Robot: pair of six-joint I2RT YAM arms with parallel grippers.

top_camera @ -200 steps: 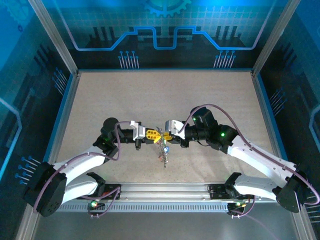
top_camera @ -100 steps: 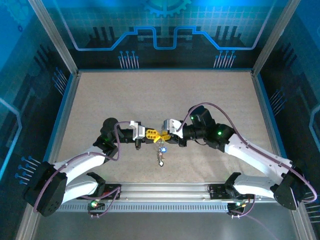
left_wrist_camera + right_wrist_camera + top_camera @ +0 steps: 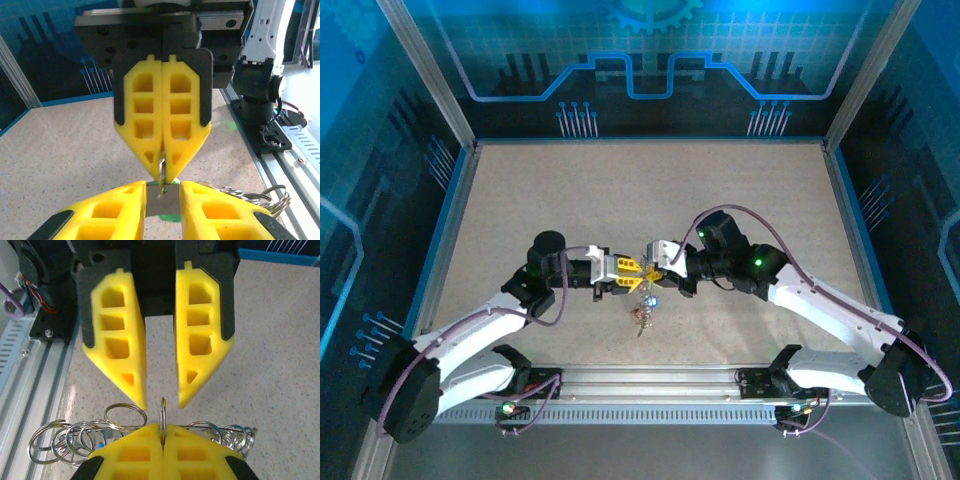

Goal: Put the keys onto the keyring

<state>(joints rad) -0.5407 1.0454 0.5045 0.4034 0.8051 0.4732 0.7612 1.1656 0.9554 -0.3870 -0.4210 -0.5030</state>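
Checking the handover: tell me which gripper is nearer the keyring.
Right. The right gripper is shut on the keyring, gripping its edge; the left gripper faces it, jaws open either side of the ring, seemingly not touching.

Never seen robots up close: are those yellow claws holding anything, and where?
The right claw pinches the keyring by its thin wire edge, between its fingertips. The left claw is open, gripping nothing.

left claw (image 3: 633, 270) opened, let go keyring (image 3: 162, 411).
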